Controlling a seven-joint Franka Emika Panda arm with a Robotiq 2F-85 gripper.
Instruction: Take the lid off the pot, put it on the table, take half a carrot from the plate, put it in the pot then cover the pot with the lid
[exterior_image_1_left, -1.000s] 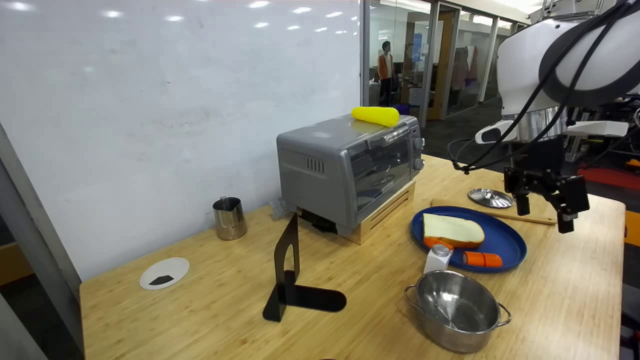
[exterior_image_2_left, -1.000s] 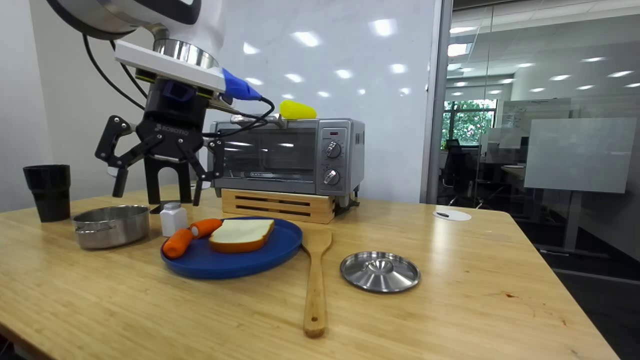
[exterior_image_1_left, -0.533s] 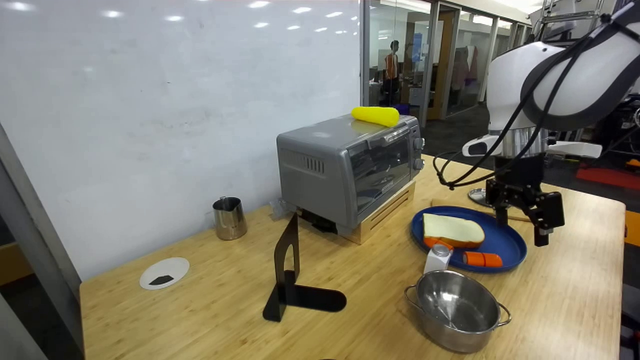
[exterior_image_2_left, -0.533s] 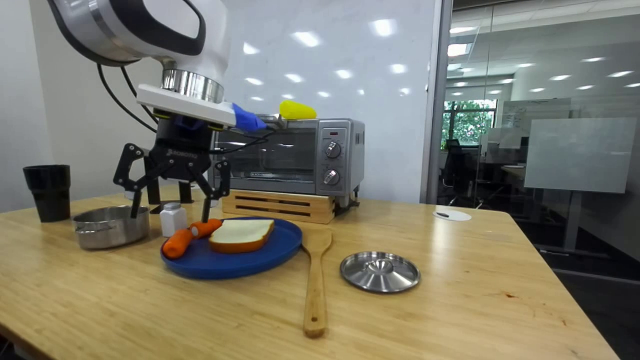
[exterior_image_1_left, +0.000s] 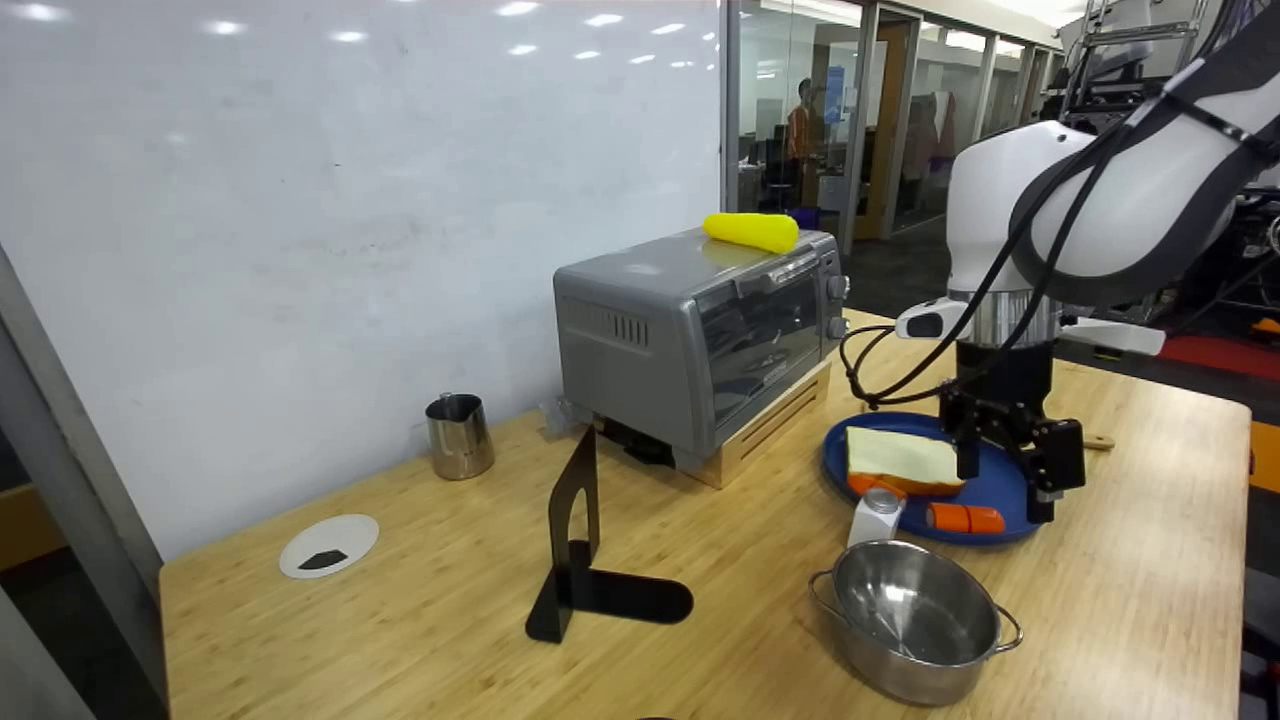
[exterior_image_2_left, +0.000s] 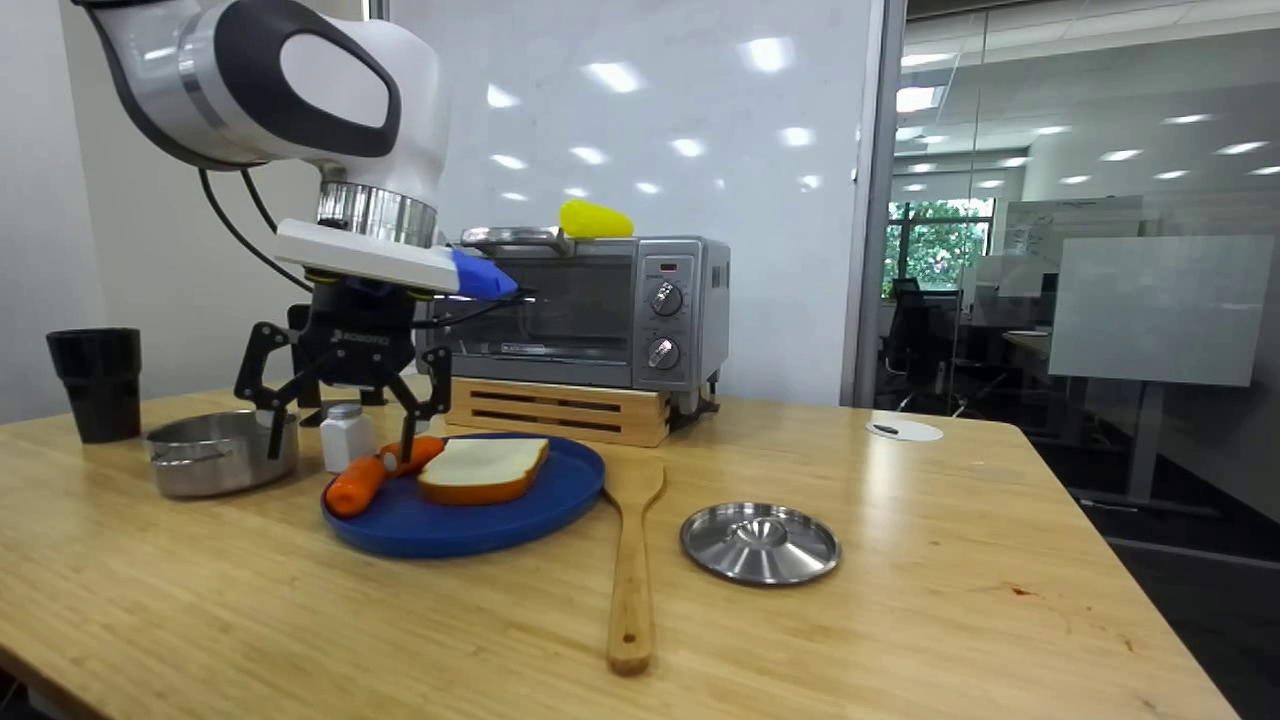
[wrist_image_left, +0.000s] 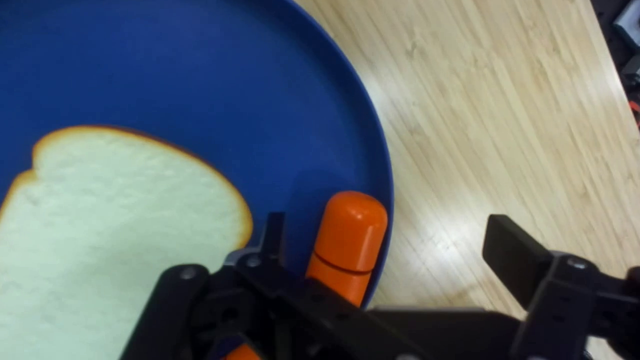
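shiny whiteboard (exterior_image_2_left: 780, 320) for a backdrop, pale wooden table (exterior_image_2_left: 900, 640) filling the bottom in both exterior views.

starting at the gripper (wrist_image_left: 392, 240): spread wide at the jaws, not holding a thing. in the wrist view, straddling the half carrot (wrist_image_left: 354, 230) at lower middle, just inside the right rim of the plate (wrist_image_left: 265, 125), with one fingertip (wrist_image_left: 274, 230) between carrot and bread slice (wrist_image_left: 120, 215) and the opposite one out past the rim. can't tell the height above it. further out: the pot (exterior_image_1_left: 915, 610), lower right in an exterior view, uncovered, no carrot in it. then the lid (exterior_image_2_left: 760, 545), knob up on the table, low and right of centre in an exterior view.

guessing carrot pickup as the current step, with lid removal done. probably calls for shifting a bit left in the wrist view to centre, going down, then squeezing without snagging rim or bread.

counting up: one each of pot, lid, plate, bread slice, white bottle (exterior_image_2_left: 347, 442), wooden spatula (exterior_image_2_left: 632, 570), black cup (exterior_image_2_left: 95, 385), steel jug (exterior_image_1_left: 460, 440), toaster oven (exterior_image_2_left: 585, 320) and yellow whatever (exterior_image_2_left: 597, 219) on top; two half carrots, with the second carrot (exterior_image_2_left: 430, 450) beside the bread.
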